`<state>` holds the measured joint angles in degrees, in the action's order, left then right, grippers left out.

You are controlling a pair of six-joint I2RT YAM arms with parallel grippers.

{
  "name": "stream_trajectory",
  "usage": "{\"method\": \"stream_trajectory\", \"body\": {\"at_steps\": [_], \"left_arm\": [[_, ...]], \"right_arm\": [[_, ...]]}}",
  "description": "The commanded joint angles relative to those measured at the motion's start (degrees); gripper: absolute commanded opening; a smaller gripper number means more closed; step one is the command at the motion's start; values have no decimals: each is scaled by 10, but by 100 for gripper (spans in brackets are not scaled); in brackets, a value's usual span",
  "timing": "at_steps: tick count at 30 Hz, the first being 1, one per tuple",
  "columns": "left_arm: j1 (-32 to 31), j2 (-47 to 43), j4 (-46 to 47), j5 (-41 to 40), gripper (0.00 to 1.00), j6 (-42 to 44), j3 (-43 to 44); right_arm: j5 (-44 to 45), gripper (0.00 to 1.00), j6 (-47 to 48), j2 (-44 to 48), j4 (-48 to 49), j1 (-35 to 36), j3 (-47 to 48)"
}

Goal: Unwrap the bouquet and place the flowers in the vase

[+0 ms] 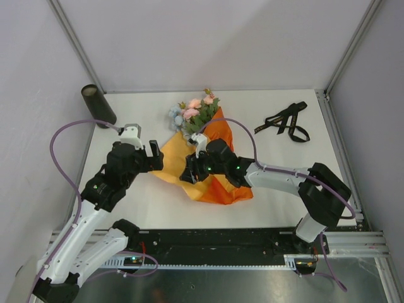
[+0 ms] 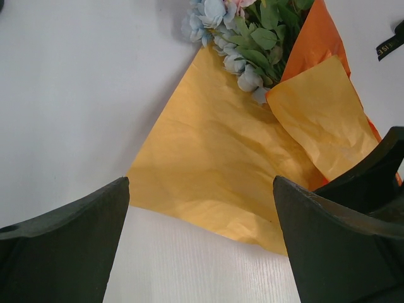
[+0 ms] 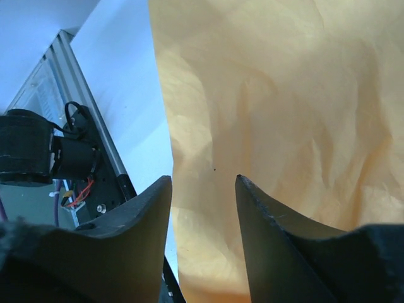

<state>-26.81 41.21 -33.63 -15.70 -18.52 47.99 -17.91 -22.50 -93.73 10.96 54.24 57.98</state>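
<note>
a white table (image 1: 158,205) sits inside pale walls (image 1: 208,44) with metal rails in the corners. the bouquet (image 1: 218,129) lies near the middle of the table, its blooms toward the far edge. its orange wrapping paper (image 2: 214,164) is partly folded open, and a flat, duller flap spreads to the left. the flowers (image 1: 197,112), pink and pale blue among green leaves, still lie in the paper's upper end. the vase (image 1: 99,105), a dark tube, is in the far left corner, well apart from the bouquet. a black ribbon (image 1: 278,118) lies loose on the far right of the table. the left gripper (image 2: 202,208) hovers just left of the open flap with its jaws spread wide, holding nothing. the right gripper (image 3: 203,189) is over the middle of the paper, pointing at the flap's edge; its jaws stand partly apart with a clear gap between them.
</note>
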Motion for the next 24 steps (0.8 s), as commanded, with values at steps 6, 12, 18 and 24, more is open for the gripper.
{"method": "stream_trajectory", "body": {"at_steps": [6, 12, 18, 24], "left_arm": [[4, 4, 11, 10, 100, 3, 5], [3, 6, 11, 13, 100, -4, 6], [4, 12, 11, 23, 100, -43, 7], [4, 23, 11, 20, 100, -89, 1]], "right_arm": [[46, 41, 25, -71, -9, 38, 5], [85, 37, 28, -119, 10, 59, 5], [115, 41, 28, -133, 12, 60, 5], [128, 46, 33, -143, 15, 64, 13]]}}
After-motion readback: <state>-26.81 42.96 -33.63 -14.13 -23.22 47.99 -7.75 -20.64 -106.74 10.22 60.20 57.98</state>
